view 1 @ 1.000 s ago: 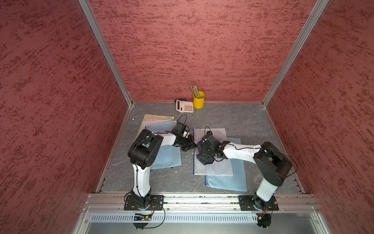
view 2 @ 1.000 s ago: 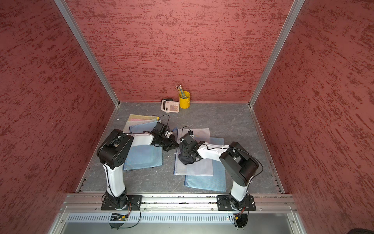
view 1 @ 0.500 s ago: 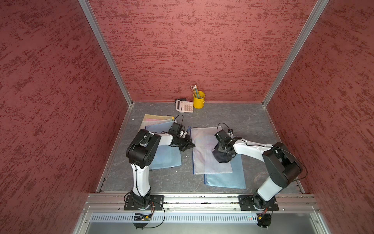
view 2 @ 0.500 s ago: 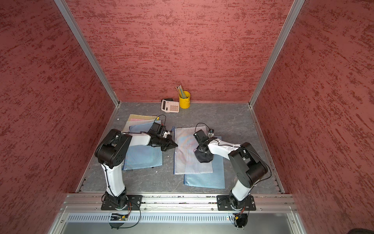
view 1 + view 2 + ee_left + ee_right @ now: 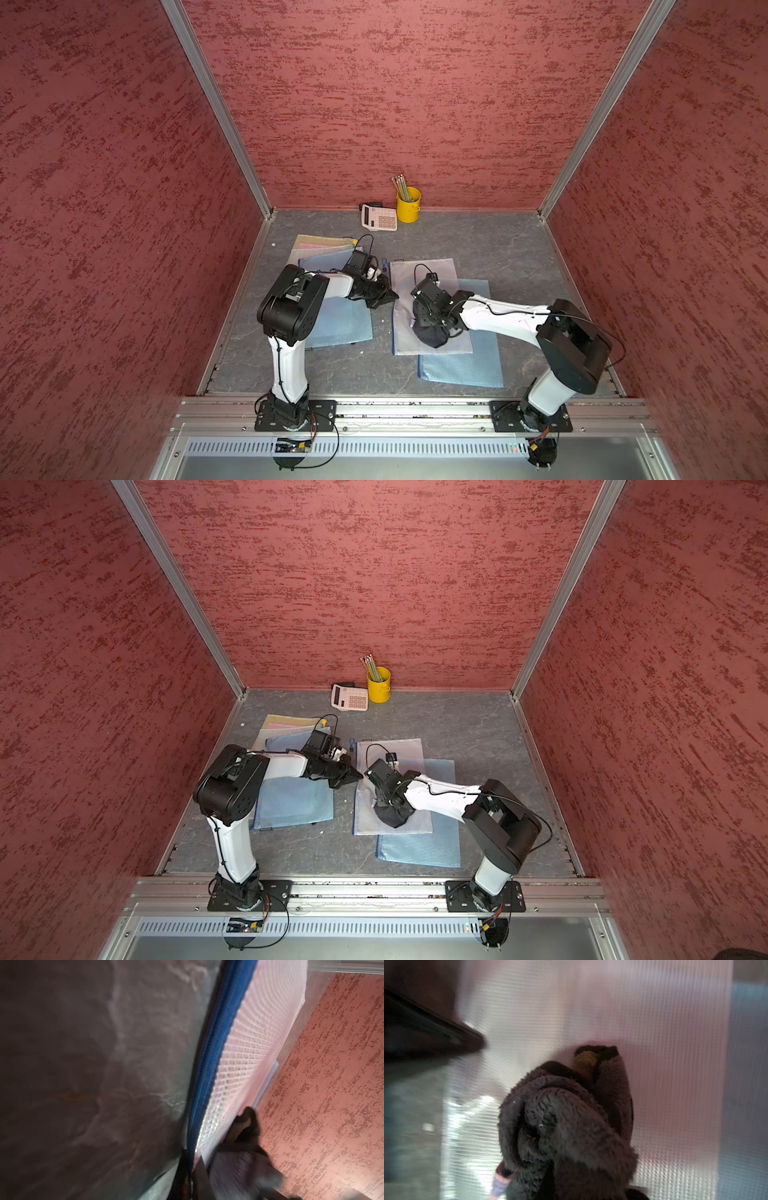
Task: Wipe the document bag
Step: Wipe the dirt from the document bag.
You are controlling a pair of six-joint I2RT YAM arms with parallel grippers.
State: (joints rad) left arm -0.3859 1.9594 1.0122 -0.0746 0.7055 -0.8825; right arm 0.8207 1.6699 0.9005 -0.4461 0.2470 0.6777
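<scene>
Bag (image 5: 446, 270): flat on the table (image 5: 498, 249), mid-scene, in both top views. Its near right part overlaps a blue bag (image 5: 461, 368).

Right gripper (image 5: 431, 323): closed on a bunched dark cloth (image 5: 432, 336). The cloth is pressed onto the near half of the bag, about midway across its width. The fingers are mostly buried in the pile.

Left gripper (image 5: 388, 296): closed, tip at the bag's left side, on the zip edge (image 5: 212, 1059). Whether that edge is pinched or only pressed down cannot be told.

Step judged: a wiping stroke, with the left arm used as anchor.

Risks noted:
- If the anchor is only a press, the bag may be dragged by cloth friction and slide or rotate on the blue bag beneath.
- The thin mesh may be buckled if the cloth is pushed toward the held edge.
- The two grippers are near each other, so contact is likely if a leftward stroke is carried too far.
- The cloth is held as a loose wad and may be pulled from the jaws under hard pressure.
- The far half may be left unwiped if strokes are kept short.
</scene>
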